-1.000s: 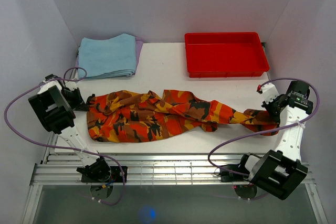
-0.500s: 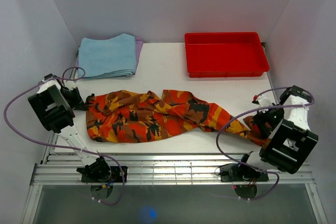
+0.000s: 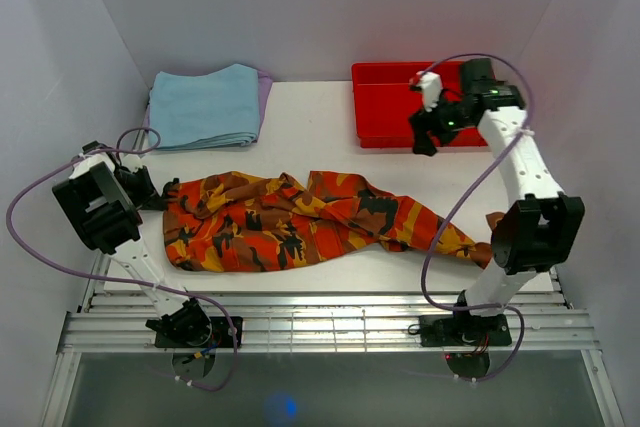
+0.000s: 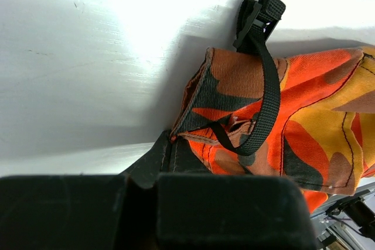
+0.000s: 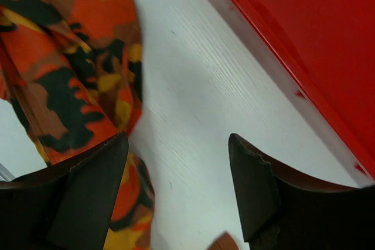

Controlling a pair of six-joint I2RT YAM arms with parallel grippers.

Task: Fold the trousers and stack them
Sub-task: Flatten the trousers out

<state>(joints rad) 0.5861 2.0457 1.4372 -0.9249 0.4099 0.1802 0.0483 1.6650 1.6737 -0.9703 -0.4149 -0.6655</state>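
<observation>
The camouflage trousers [image 3: 300, 222] lie stretched lengthwise across the table's near half, crumpled, with the waist at the left and the leg ends at the right. My left gripper [image 3: 155, 190] is shut on the waist corner; the left wrist view shows a dark hem edge pinched between the fingers [image 4: 143, 182], beside a black strap [image 4: 266, 103] and its buckle [image 4: 258, 19]. My right gripper [image 3: 420, 137] hangs high over the table in front of the red tray, open and holding nothing. The right wrist view shows bare table between its fingers [image 5: 179, 144] and the trousers [image 5: 76, 57] off to the left.
A red plastic tray [image 3: 390, 97] stands at the back right, its rim [image 5: 316, 39] close to my right gripper. A folded light blue cloth [image 3: 205, 105] lies at the back left. White walls close in three sides.
My right gripper let go of the trouser leg end, opened, and swung up and back to the red tray's front. The leg end now lies loose at the right. The left arm held still.
</observation>
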